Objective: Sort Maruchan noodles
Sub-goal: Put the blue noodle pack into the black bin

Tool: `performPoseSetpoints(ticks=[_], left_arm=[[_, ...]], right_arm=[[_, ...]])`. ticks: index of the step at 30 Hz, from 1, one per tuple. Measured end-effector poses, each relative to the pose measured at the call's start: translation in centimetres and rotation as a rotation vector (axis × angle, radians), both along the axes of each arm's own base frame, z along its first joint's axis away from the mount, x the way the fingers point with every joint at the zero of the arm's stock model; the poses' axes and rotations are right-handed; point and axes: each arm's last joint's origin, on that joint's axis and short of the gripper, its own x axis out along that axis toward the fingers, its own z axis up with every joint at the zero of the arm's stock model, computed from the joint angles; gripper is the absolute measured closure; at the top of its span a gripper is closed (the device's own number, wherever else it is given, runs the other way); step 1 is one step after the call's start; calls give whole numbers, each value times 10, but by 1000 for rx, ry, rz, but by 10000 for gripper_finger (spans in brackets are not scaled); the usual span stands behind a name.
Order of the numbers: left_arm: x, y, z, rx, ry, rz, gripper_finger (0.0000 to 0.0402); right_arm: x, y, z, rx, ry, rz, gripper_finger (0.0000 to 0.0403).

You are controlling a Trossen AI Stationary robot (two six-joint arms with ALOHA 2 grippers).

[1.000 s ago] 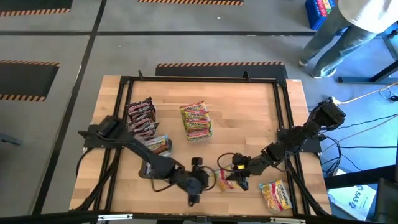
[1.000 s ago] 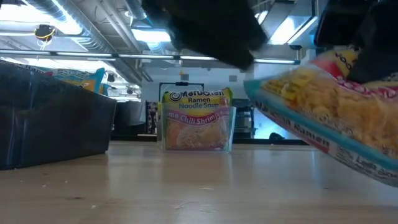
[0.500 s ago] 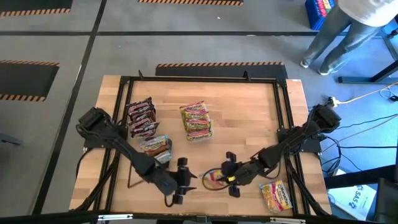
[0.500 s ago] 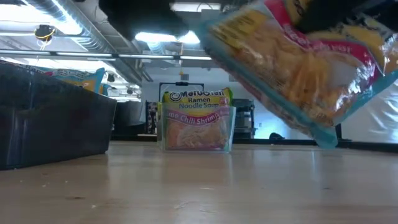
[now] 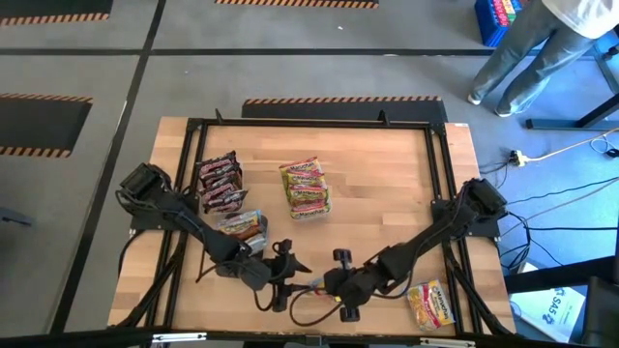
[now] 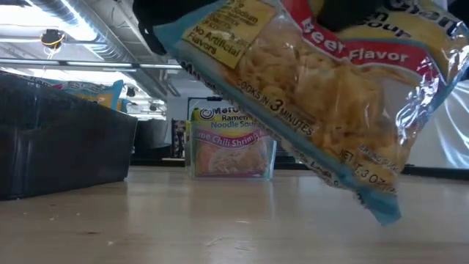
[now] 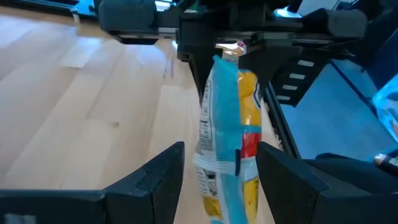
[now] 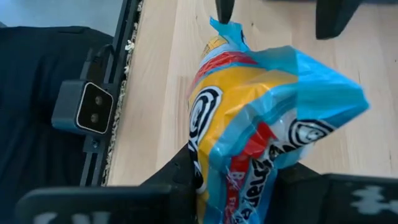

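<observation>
Near the six o'clock edge of the wooden table [image 5: 387, 184], seen from above, the two dark arms meet almost fingertip to fingertip. The right gripper [image 5: 334, 290] is clenched on one end of a blue, yellow and red noodle packet [image 6: 308, 95] and holds it clear of the table top. In the right wrist view the packet [image 8: 261, 130] is pinched between that arm's two fingers and bulges out ahead of them toward the other arm. The left gripper [image 5: 286, 278] sits just beside it, at its nine o'clock from above. Its fingers [image 7: 155, 177] stand spread apart with the free end of the packet [image 7: 227, 137] hanging edge-on between them; contact with either finger cannot be told. The low view shows the packet tilted, one corner dipping toward the wood without touching it, printed "Beef Flavor".

Other packets lie elsewhere on the table. A stack of green-and-yellow packets [image 5: 305, 187] sits near the centre, toward twelve o'clock of the grippers. A row of dark maroon packets [image 5: 220, 181] lies at about ten o'clock, with a pale silvery packet [image 5: 242, 227] just below it. One yellow-orange packet [image 5: 428, 303] lies at three o'clock of the right gripper, near the table's corner. A person's legs [image 5: 527, 53] show beyond the far right corner.
</observation>
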Motion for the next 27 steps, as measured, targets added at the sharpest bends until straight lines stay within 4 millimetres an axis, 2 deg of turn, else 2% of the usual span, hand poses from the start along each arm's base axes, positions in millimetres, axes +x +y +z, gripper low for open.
performPoseSetpoints(ticks=[8,17,22,27], left_arm=[[5,4,-7,-23,32,-39,179],[18,9,-27,-81,70,-56,179],[18,9,-27,-86,71,-67,202],[18,8,-27,-93,74,-86,260]], right_arm=[[6,-2,0,1,-28,-26,323],[10,-4,2,6,-63,-47,323],[12,-6,3,29,-58,-40,322],[14,-8,3,47,-57,-33,299]])
